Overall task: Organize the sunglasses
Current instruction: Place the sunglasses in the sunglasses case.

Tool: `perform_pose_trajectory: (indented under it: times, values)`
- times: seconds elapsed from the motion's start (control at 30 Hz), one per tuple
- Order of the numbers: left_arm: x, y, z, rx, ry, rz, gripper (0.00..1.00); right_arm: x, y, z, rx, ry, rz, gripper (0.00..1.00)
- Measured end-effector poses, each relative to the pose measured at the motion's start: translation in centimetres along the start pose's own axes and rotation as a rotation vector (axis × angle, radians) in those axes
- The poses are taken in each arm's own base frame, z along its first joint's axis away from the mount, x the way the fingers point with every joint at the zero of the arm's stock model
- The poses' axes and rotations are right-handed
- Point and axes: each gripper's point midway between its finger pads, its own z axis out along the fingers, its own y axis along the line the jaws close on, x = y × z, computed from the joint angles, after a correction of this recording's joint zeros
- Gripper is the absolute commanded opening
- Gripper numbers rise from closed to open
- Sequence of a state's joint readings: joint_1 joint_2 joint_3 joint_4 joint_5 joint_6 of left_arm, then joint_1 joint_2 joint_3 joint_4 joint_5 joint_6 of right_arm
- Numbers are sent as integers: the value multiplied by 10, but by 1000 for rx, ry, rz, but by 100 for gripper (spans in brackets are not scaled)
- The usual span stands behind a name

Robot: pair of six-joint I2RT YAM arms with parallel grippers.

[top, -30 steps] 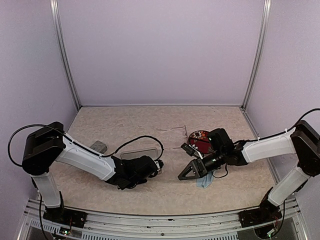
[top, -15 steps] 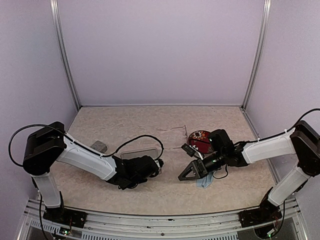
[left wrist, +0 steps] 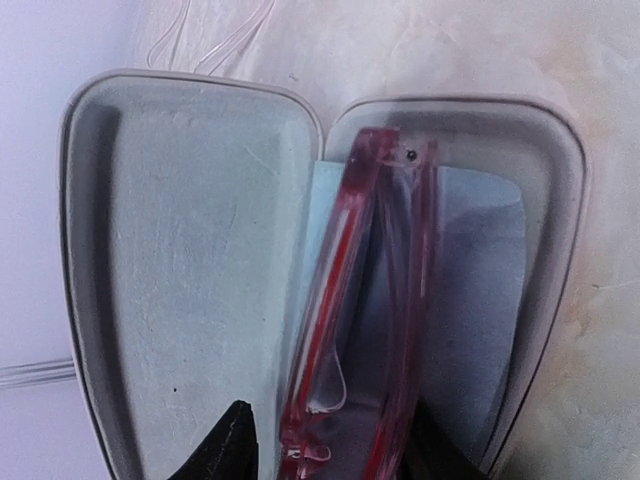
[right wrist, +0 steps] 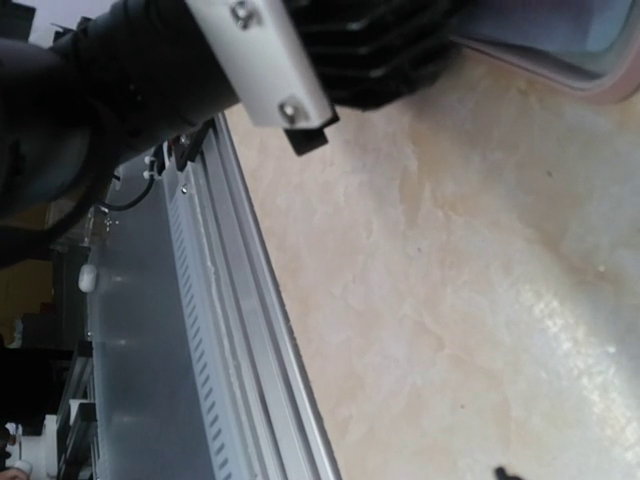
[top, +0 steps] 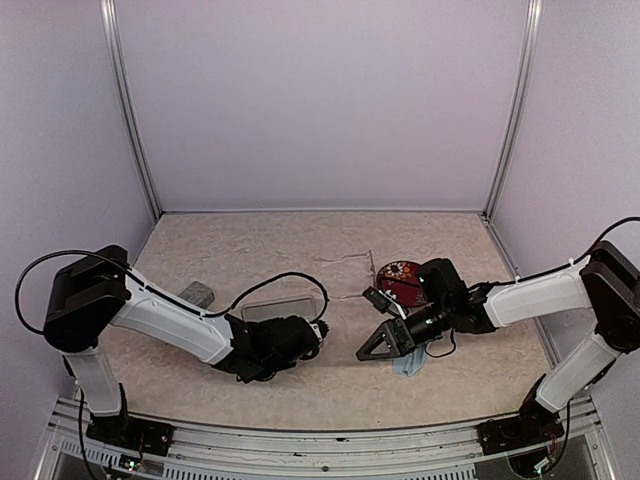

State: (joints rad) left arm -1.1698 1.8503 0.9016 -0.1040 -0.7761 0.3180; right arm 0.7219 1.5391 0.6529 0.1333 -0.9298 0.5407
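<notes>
The red-pink sunglasses (left wrist: 375, 300) lie folded in the right half of an open pale case (left wrist: 190, 250), on a light-blue cloth (left wrist: 480, 260). My left gripper (left wrist: 335, 455) is open, its black fingertips (left wrist: 235, 450) on either side of the glasses' near end. In the top view this gripper (top: 306, 341) sits at the case's (top: 280, 308) near right corner. The pale clear sunglasses (top: 352, 262) lie unfolded on the table behind; their slim arms (left wrist: 225, 35) show past the case. My right gripper (top: 366, 349) hovers low at mid-table, holding nothing visible.
A red patterned case (top: 402, 274) lies behind the right wrist. A light-blue cloth (top: 410, 362) lies under the right forearm. A grey case (top: 197, 293) sits at the left. The aluminium rail (right wrist: 230, 340) runs along the table's near edge. Walls enclose three sides.
My left gripper has opened wider over the case. The right arm has hardly moved.
</notes>
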Motion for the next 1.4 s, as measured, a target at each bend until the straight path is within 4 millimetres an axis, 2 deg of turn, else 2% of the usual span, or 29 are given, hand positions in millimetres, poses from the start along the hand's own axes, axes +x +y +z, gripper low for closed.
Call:
perform_pose_trajectory:
  times: [0.33,0.83,1.17,1.3,1.4]
  values:
    - [-1,-4,-8,24,-8,-12,52,2,-2,0,-1,-1,1,72]
    - [-3,-11,-34,78,-57,-79,63,2,-1,0,-1,-3,-1,72]
    - [-9,6,-62,141,-148,-223,76,0,-4,0,17,-13,-2,72]
    - [-8,16,-66,178,-166,-325,82,-13,-10,4,71,-29,-19,75]
    - [-2,18,-66,206,-161,-400,88,-36,-14,14,139,-46,-69,80]
